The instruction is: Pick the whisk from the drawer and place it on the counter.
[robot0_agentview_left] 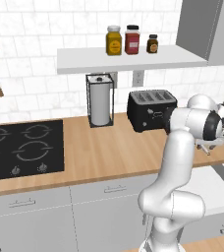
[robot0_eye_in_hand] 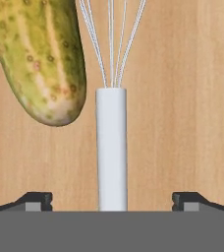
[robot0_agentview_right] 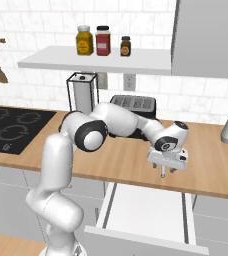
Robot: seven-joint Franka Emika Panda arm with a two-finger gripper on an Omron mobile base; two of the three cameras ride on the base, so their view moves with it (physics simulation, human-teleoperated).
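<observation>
While fingers (robot0_eye_in_hand: 35, 199) stand apart, whisk (robot0_eye_in_hand: 111, 147) flat on counter (robot0_eye_in_hand: 182, 98), seemingly untouched, beside pickle (robot0_eye_in_hand: 40, 54).

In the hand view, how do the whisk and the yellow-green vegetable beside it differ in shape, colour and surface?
The whisk is thin, a straight white handle with fine pale wires fanning from its end; the vegetable is thick and rounded, ending in a blunt tip. The whisk is plain white and smooth, while the vegetable is yellow-green, streaked and speckled with dark spots. The whisk runs centred between the fingertips; the vegetable lies off to one side. Both appear against the wooden counter.
</observation>
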